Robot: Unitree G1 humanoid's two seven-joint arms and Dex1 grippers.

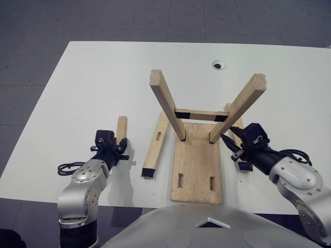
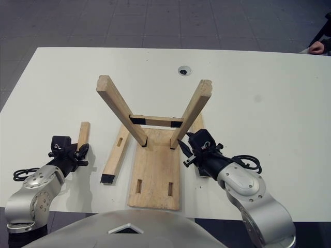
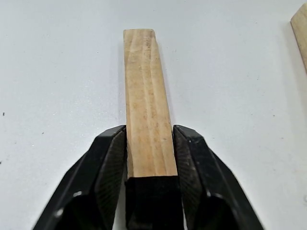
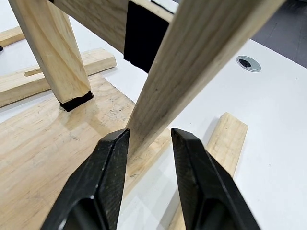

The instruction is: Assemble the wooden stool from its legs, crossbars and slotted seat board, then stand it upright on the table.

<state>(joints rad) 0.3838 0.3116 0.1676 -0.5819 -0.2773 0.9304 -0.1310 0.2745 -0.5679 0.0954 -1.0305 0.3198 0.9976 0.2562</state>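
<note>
Left end effector (image 3: 148, 130) around squared, grained crossbar (image 3: 143, 81)

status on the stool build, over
Left hand shut on short crossbar, flat on table. Right hand around base of right upright leg, slotted in seat board. One loose leg each side of board, nothing blocking.

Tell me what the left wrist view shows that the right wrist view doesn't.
Left wrist view: the left claw closed on a loose crossbar lying flat. Right wrist view: the right claw open around a tilted leg standing in the seat board, plus the fitted crossbar and a table hole. Shared: the white table and a loose leg lying beside the board.
</note>
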